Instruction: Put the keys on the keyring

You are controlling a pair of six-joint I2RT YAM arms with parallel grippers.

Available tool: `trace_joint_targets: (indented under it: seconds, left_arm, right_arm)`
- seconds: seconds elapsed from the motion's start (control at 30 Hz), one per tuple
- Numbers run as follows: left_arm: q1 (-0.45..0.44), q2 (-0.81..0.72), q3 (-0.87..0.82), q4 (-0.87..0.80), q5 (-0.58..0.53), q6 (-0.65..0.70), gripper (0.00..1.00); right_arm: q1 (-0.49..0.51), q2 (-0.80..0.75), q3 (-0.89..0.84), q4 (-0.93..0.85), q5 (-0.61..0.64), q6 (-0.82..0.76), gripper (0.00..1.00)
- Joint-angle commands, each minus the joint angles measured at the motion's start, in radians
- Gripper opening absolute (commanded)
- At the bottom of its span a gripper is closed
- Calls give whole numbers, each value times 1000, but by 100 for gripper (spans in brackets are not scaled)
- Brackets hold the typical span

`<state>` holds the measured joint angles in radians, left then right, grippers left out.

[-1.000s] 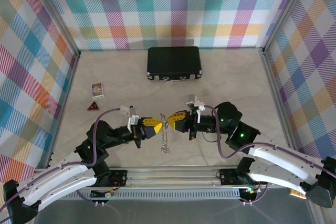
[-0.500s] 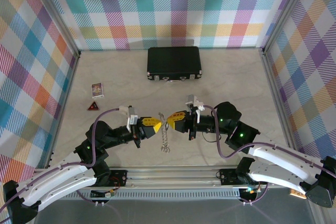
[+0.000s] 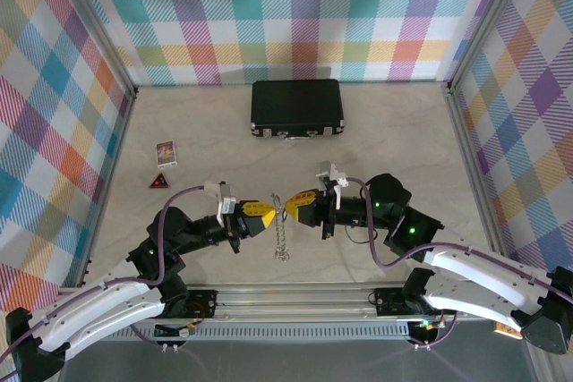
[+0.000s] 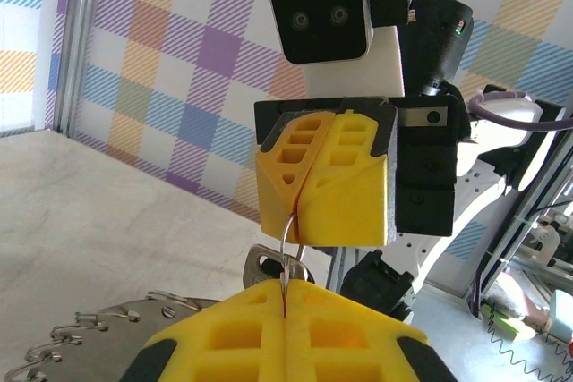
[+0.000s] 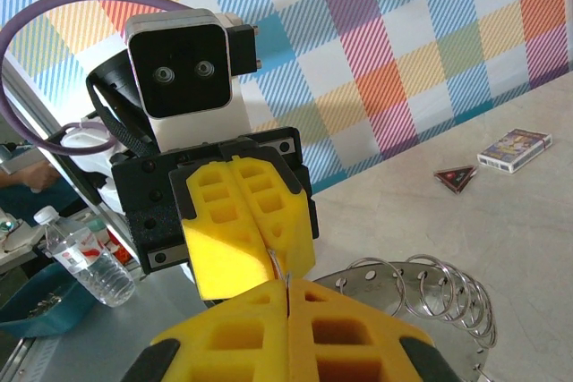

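Over the table's near middle my left gripper (image 3: 271, 211) and right gripper (image 3: 288, 207) meet tip to tip. Both are shut on the keyring (image 4: 288, 237), a thin wire loop spanning the short gap between them. In the left wrist view my left gripper (image 4: 286, 285) pinches the loop's lower end and the right gripper (image 4: 301, 235) its upper end. A silvery key (image 4: 264, 266) hangs on the loop. A silvery plate with wire rings along its edge dangles below. In the wrist views it shows as a flat silvery piece with several rings (image 5: 430, 279), (image 4: 125, 319). The right wrist view has my right gripper (image 5: 288, 285) against the left gripper (image 5: 274, 262).
A black case (image 3: 296, 107) lies at the back middle. A card box (image 3: 166, 153) and a red triangle (image 3: 159, 182) sit at the left. A metal rail (image 3: 295, 294) runs along the near edge. Plaid walls close three sides. A water bottle (image 5: 85, 252) stands beyond the table.
Hardly anything differs. Both grippers stay shut tip to tip on the loop, and the dangling ringed plate has hardly moved.
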<state>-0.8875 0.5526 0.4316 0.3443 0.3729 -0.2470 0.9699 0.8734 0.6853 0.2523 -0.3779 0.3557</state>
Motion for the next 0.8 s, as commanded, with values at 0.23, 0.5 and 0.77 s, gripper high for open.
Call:
trace_joint_targets:
  seconds: [0.23, 0.5, 0.77]
  left_arm:
    - [10, -16, -7, 84, -6, 15, 0]
    - [10, -6, -7, 96, -3, 15, 0]
    - [9, -3, -5, 99, -2, 15, 0]
  right_arm:
    - [5, -25, -7, 48, 11, 30, 0]
    - [5, -4, -4, 50, 1, 38, 0]
    - [5, 3, 2, 42, -4, 43, 0]
